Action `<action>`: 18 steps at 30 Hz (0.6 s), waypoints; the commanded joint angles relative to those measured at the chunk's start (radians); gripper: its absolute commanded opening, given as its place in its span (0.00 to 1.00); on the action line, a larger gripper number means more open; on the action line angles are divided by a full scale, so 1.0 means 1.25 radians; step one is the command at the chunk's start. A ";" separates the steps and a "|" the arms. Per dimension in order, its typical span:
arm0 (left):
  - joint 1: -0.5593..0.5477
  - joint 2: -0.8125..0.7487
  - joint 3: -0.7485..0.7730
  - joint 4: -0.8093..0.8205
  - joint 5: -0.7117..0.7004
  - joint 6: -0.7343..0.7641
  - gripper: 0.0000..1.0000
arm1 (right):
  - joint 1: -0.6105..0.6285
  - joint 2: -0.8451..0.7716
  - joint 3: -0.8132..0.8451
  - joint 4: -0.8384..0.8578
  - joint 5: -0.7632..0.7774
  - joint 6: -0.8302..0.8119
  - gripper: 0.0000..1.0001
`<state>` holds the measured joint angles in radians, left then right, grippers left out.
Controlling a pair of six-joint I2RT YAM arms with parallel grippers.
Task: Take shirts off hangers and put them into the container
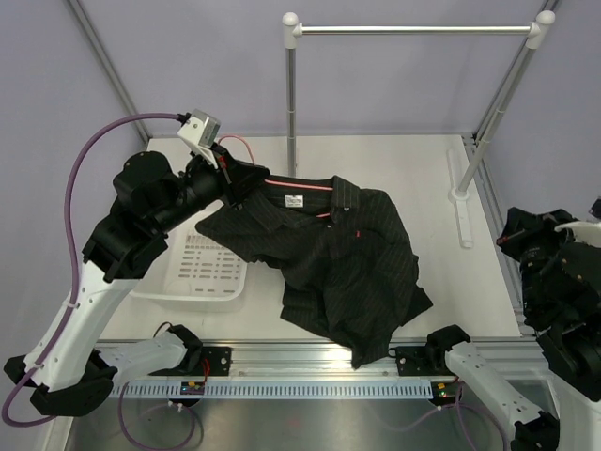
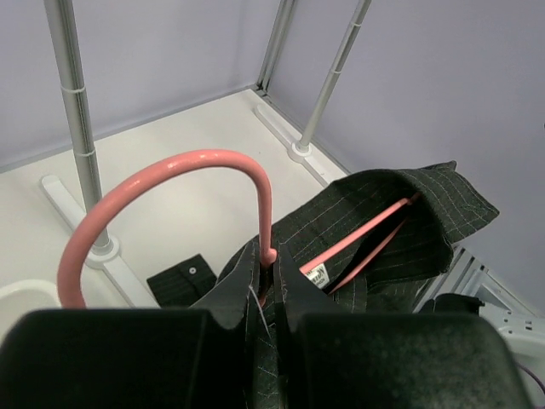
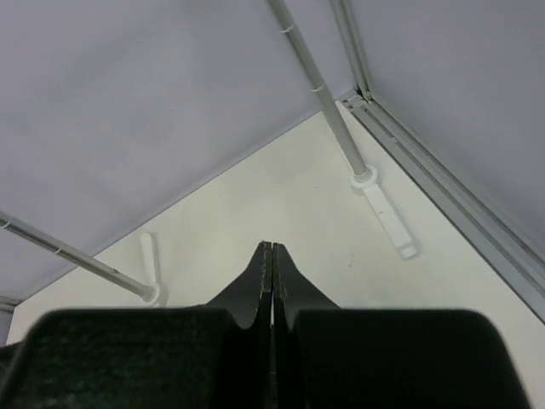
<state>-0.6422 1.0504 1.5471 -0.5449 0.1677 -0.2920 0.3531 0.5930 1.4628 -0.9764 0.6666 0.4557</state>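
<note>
The black pinstriped shirt [image 1: 347,263] hangs in the air above the table, still on the pink wire hanger [image 1: 299,185]; its lower part drapes toward the front rail. My left gripper [image 1: 228,178] holds the hanger at the collar, over the back right corner of the white basket [image 1: 208,268]. In the left wrist view, the left gripper [image 2: 268,260] is shut on the hanger's neck just below the pink hook [image 2: 170,170], with the shirt's collar [image 2: 383,213] and white label [image 2: 317,274] beyond. My right gripper [image 3: 272,256] is shut and empty, above bare table at the right.
A metal clothes rail [image 1: 413,30] with white joints stands at the back, its posts [image 1: 291,103] and white feet [image 1: 463,211] on the table. The right arm [image 1: 563,282] sits folded at the right edge. Purple walls enclose the table.
</note>
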 commanded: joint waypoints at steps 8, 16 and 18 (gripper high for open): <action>0.001 0.001 0.041 -0.016 0.007 0.030 0.00 | -0.001 0.105 -0.039 0.209 -0.874 -0.134 0.86; 0.001 0.016 0.077 -0.033 0.034 0.029 0.00 | -0.001 0.145 -0.109 0.284 -1.126 -0.118 0.78; 0.001 0.019 0.077 -0.032 0.038 0.029 0.00 | -0.001 0.148 -0.127 0.312 -1.126 -0.109 0.73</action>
<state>-0.6422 1.0821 1.5970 -0.6281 0.1833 -0.2687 0.3511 0.7536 1.3369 -0.6811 -0.5900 0.3141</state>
